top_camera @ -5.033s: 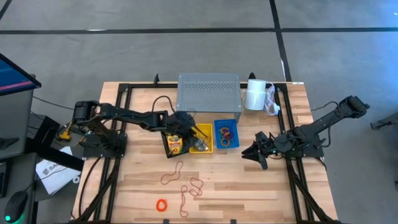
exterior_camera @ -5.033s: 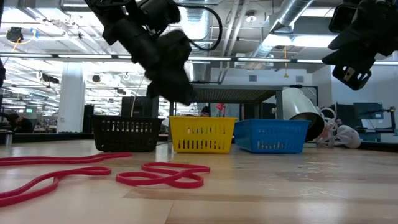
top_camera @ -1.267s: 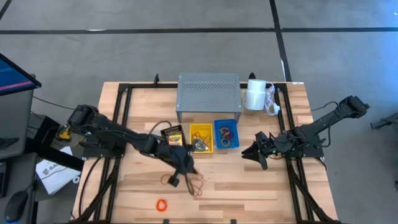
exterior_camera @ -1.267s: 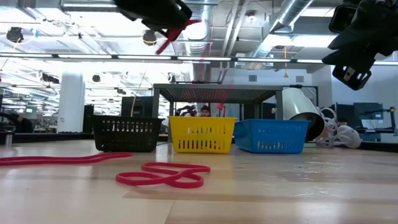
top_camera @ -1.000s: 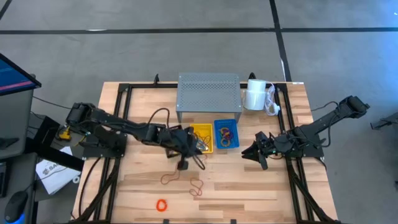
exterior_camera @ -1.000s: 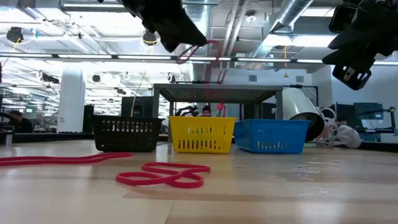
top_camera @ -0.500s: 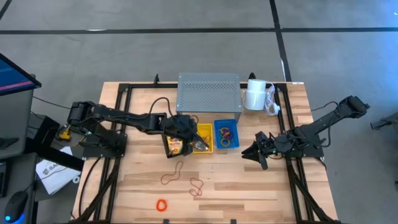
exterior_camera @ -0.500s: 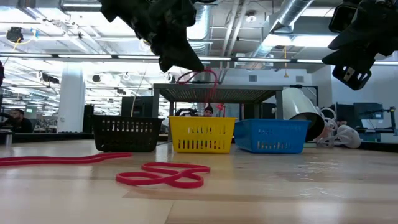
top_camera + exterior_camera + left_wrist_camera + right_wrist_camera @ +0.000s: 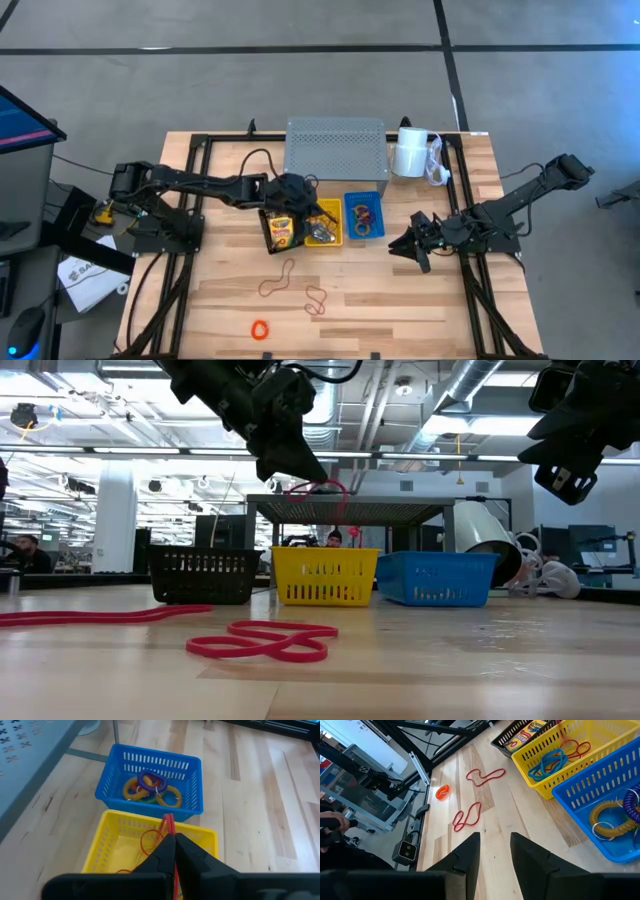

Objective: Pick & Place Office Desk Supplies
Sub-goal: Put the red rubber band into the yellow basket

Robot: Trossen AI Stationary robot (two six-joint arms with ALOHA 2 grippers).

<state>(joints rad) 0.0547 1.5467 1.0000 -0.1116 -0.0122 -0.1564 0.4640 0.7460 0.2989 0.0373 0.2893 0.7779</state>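
Note:
My left gripper is shut on a thin red rubber band above the yellow basket. The gripper also shows in the low view. The black basket beside it holds a crayon box. Two red bands and an orange band lie flat on the table nearer the front. My right gripper waits open near the table's right side, with nothing between its fingers. My left gripper pinches the red band's upper part between its two fingertips. The fingers slant down from above. The band hangs slack as a loop below them, over the yellow basket; whether its lower end touches the basket I cannot tell.
The blue basket with coiled rings stands right of the yellow one. The grey perforated riser stands behind the baskets, a white roll at its right. Black frame rails run along both sides of the table.
My left gripper has shut on the red band and carried it from over the table's middle toward the far edge. The band now hangs over the yellow basket, clear of the table.

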